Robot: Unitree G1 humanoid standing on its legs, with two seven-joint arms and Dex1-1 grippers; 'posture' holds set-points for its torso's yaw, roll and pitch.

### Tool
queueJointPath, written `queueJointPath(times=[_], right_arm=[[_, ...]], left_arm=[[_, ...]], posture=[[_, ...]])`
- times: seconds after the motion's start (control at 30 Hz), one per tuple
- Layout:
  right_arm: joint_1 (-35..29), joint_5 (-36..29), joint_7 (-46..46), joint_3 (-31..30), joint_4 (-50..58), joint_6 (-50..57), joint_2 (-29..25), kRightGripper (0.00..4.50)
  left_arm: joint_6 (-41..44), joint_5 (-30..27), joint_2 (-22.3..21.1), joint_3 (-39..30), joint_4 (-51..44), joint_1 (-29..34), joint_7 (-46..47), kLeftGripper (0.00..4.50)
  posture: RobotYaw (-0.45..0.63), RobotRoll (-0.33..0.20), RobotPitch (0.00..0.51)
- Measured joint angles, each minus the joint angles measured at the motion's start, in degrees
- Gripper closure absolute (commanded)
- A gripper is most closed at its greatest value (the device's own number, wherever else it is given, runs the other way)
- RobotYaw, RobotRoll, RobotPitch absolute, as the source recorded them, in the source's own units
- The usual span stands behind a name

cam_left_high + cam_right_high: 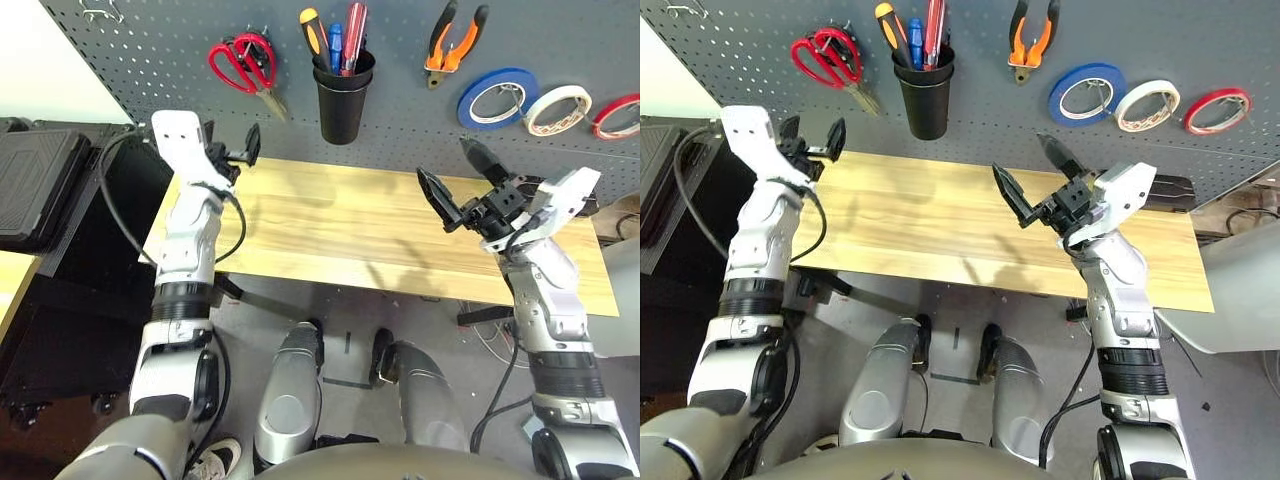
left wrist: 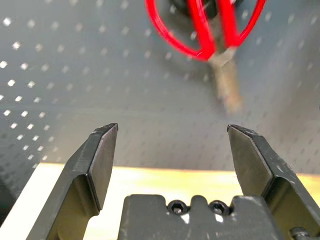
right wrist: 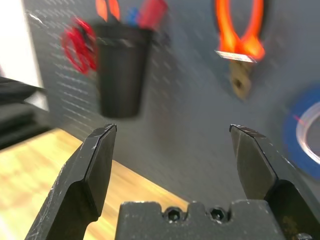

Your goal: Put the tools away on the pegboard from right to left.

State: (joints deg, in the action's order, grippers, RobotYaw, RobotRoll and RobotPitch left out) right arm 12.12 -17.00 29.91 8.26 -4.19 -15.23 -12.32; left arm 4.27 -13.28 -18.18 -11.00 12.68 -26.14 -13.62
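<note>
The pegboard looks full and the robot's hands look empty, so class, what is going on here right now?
Nothing is being handled. The left gripper and the right gripper are both open and empty above the bare wooden table. On the pegboard hang the red-handled scissors, the orange-handled pliers and the cream-white tape roll; the orange-handled screwdriver stands in the black cup. The tidying looks finished.

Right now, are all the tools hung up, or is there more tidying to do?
It looks finished. On the pegboard hang the cream-white tape roll, pliers and red-handled scissors; the orange-handled screwdriver stands in the black cup. The left gripper and right gripper are open and empty. No tool lies on the wooden table.
</note>
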Motion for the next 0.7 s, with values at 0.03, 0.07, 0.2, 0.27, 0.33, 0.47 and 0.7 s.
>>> queueJointPath(times=[0.03, 0.07, 0.2, 0.27, 0.33, 0.47, 0.7], right_arm=[[-0.02, 1.67, -2.82, 1.03, -1.78, -1.15, 0.20, 0.00], [0.03, 2.51, -4.49, 1.78, -2.79, -1.68, 0.22, 0.00], [0.02, 6.76, -14.93, 5.70, -7.28, -4.99, 1.48, 0.00], [0.02, 8.83, -19.90, 7.43, -10.31, -6.73, 1.49, 0.00], [-0.03, 10.27, -24.09, 9.16, -13.04, -8.45, 1.42, 0.00], [0.05, 12.19, -30.09, 11.43, -18.32, -11.69, 0.47, 0.00], [0.90, 12.70, -35.67, 15.08, -27.46, -16.47, -3.06, 0.00]], left_arm=[[-0.21, 0.00, -0.24, -0.28, -0.86, 1.44, -0.31, 0.02], [-0.34, 0.00, -0.41, -0.38, -0.96, 2.09, -0.36, 0.02], [-3.06, 0.04, -1.15, -0.93, -0.91, 5.59, -2.01, 0.02], [-4.97, -0.01, -1.38, -1.12, -0.43, 6.64, -3.37, 0.02], [-6.83, -0.07, -2.04, -1.45, 0.05, 6.86, -4.84, 0.02], [-10.11, -0.48, -3.03, -2.55, 2.34, 7.43, -7.14, 0.02], [-16.31, -2.45, -3.83, -5.65, 9.08, 8.54, -11.63, 0.02]], posture=[[0.19, 0.000, 0.217], [0.18, 0.000, 0.217], [0.16, 0.000, 0.213], [0.14, 0.000, 0.211], [0.12, 0.000, 0.206], [0.10, 0.000, 0.197], [0.08, 0.000, 0.183]])
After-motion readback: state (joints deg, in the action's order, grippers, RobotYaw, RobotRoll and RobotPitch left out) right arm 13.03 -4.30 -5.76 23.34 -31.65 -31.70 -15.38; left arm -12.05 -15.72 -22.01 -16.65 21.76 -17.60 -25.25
